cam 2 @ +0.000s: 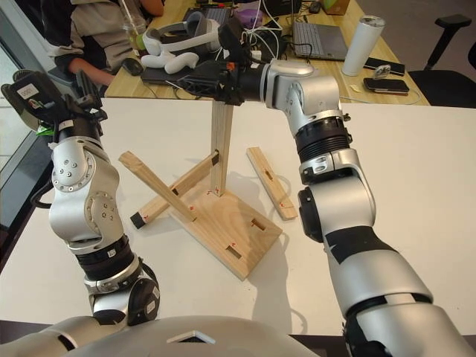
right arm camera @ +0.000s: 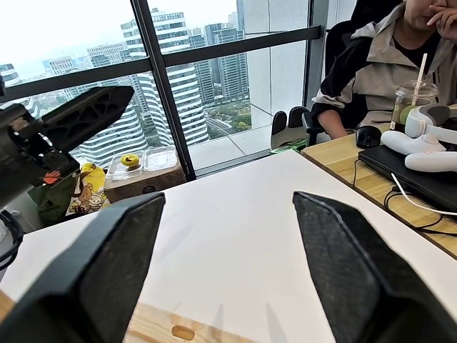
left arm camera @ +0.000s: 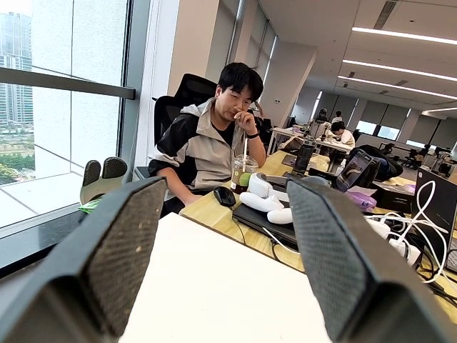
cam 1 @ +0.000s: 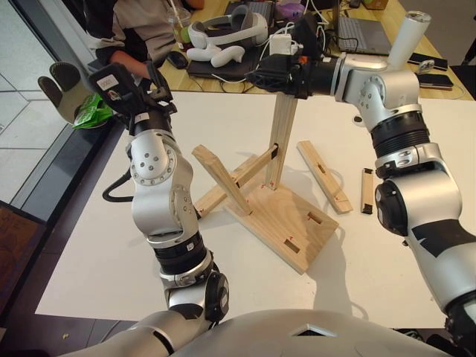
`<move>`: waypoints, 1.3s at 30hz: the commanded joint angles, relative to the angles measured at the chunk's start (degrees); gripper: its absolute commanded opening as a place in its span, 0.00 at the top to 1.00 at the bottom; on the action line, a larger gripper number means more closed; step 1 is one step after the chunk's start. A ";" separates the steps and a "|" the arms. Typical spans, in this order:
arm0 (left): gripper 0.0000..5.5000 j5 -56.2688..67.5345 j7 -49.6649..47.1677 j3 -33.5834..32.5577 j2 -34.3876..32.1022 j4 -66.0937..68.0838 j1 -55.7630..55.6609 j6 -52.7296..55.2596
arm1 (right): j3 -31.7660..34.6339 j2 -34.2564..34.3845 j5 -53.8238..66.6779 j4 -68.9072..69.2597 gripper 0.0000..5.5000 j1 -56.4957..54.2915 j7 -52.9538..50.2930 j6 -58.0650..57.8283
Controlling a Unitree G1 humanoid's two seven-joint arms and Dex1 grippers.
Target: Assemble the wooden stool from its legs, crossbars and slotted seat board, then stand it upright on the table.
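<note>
Left gripper point(left arm camera: 227, 186): fingers apart, empty, raised left of the seat board point(cam 1: 297, 238). Right gripper point(right arm camera: 228, 196): fingers apart, above the board at the top of the upright leg point(cam 1: 282, 134).

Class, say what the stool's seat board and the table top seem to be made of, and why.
Seat board: pale unfinished wood, probably pine; grain lines and cut slots show. Table top: smooth matte white, likely laminate; core unseen.

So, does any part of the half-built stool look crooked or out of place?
Yes. Beside the upright leg, a tilted leg leans steeply over the edge of the seat board, crossed by a slanted piece that reaches the upright leg. Neither stands straight.
</note>
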State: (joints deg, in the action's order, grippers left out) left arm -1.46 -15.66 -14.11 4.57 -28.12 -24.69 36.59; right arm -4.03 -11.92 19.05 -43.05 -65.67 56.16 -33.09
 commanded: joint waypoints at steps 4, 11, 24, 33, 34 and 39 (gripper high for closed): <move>0.44 0.28 -0.41 -0.10 -0.09 0.04 0.61 -0.07 | 14.14 -2.04 6.54 -1.05 0.39 4.31 -12.65 -2.99; 0.44 0.29 -0.58 -0.12 0.17 -0.30 1.23 -0.15 | 25.66 -4.73 14.56 2.47 0.39 4.21 -20.27 -5.88; 0.44 0.40 -0.85 0.22 0.37 -1.33 1.54 0.68 | 15.11 -7.62 21.34 32.57 0.39 25.86 -10.16 -22.80; 0.44 0.37 -1.34 0.70 1.15 -1.64 1.72 0.91 | 12.19 -5.74 23.67 36.27 0.39 27.75 -9.15 -23.64; 0.44 0.39 -1.35 0.77 1.18 -1.60 1.71 0.92 | 11.17 -5.38 22.93 35.84 0.39 27.70 -9.32 -22.96; 0.44 0.54 -1.17 1.04 1.08 -0.98 1.23 0.93 | 6.20 -4.44 18.71 33.35 0.39 27.33 -9.81 -19.46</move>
State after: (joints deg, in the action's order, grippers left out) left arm -1.32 -16.74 -13.40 5.54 -29.23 -23.26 36.80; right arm 3.68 -16.39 39.56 -8.89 -38.12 46.66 -53.85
